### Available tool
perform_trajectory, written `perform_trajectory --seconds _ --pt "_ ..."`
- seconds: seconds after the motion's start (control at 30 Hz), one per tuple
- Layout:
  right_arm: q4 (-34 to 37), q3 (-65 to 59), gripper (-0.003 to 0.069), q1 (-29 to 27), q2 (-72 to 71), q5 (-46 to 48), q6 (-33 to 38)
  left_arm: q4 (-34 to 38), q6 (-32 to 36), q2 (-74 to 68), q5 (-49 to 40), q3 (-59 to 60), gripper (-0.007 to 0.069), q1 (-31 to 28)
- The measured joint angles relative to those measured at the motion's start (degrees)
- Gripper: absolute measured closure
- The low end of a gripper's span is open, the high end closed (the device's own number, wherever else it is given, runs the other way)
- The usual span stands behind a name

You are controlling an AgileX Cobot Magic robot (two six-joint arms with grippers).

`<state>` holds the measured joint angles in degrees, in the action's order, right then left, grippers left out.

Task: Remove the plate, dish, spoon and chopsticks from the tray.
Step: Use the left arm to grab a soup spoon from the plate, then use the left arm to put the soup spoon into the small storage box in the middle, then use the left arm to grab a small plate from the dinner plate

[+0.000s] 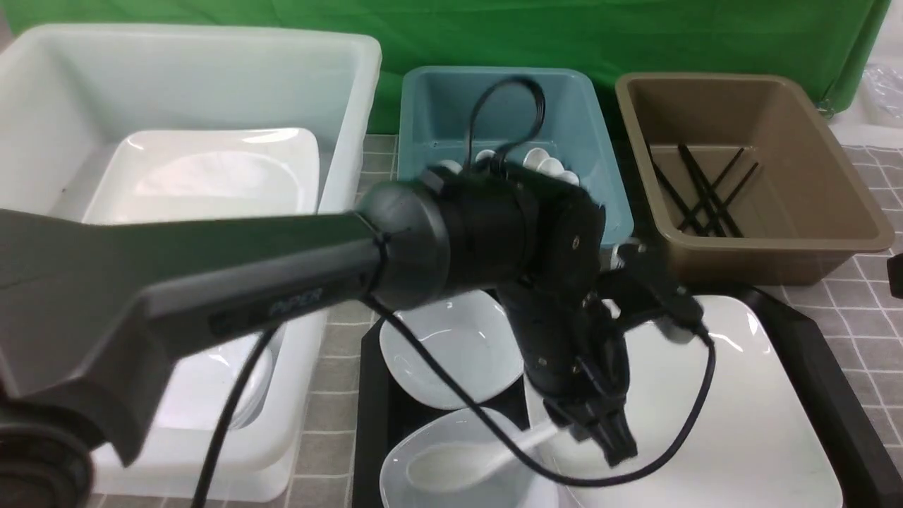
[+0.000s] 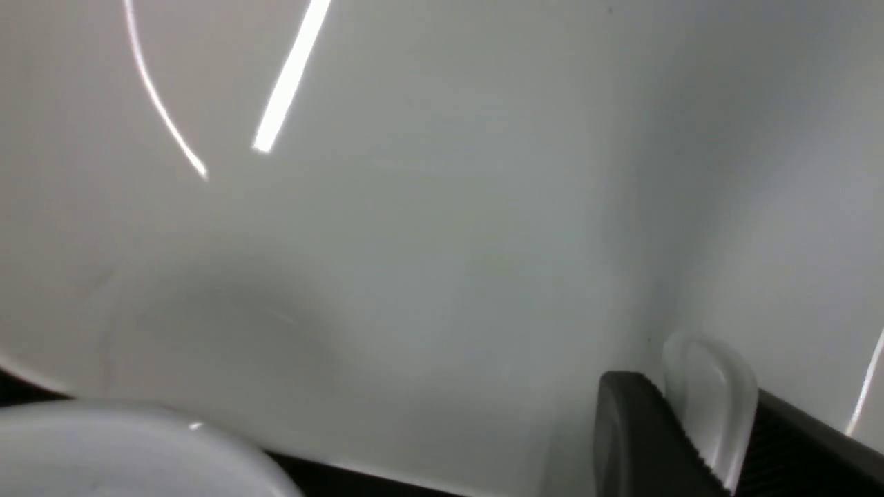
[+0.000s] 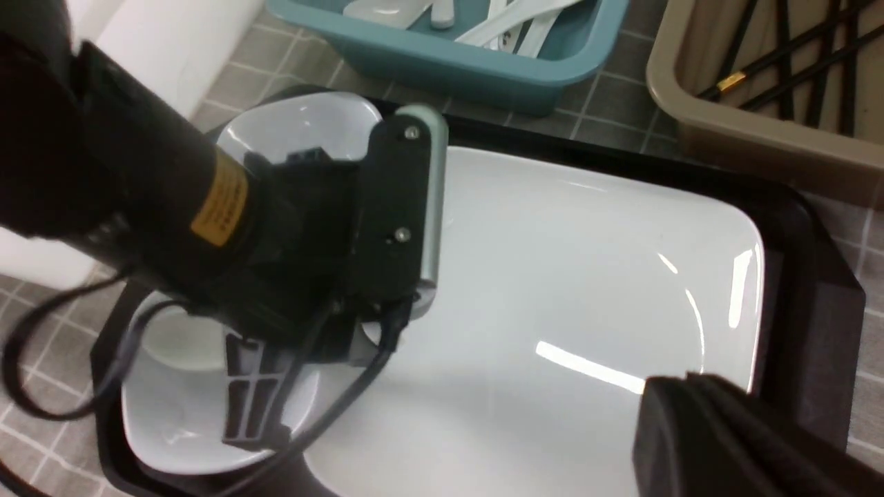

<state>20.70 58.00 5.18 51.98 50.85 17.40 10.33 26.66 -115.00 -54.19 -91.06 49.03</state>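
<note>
The left arm (image 1: 176, 282) crosses the tray (image 1: 818, 367) from 9 o'clock, over both small dishes (image 1: 458, 346); its left claw (image 1: 617, 448), gripping the spoon (image 1: 451, 466), blocks the plate (image 1: 741, 423) at 9 o'clock. Toward 3 o'clock the plate lies open.

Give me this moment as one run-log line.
left gripper: shut on spoon handle | spoon bowl: in near dish | right gripper: shut, empty | on tray: plate, far dish

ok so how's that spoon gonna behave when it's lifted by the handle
The spoon looks glossy and glazed, so it may slip in the left gripper. Held at its handle end, the deep bowl could swing down. It probably chips if it knocks the dish.
</note>
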Motion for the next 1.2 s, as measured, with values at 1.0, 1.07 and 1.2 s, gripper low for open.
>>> perform_trajectory --seconds 1.0,1.07,1.2 --pt "11.6 0.0 0.0622 8.4 0.0 -17.3 21.8 -8.8 -12.5 -9.9 41.5 -20.5 0.0282 -17.7" --pt "11.6 0.0 0.0622 9.4 0.0 -17.1 22.7 -9.4 -12.6 -9.5 38.9 -20.5 0.0166 -17.7" --pt "11.7 0.0 0.0622 9.9 0.0 -16.1 22.8 -9.7 -14.1 -6.9 28.4 -20.5 0.005 -17.7"
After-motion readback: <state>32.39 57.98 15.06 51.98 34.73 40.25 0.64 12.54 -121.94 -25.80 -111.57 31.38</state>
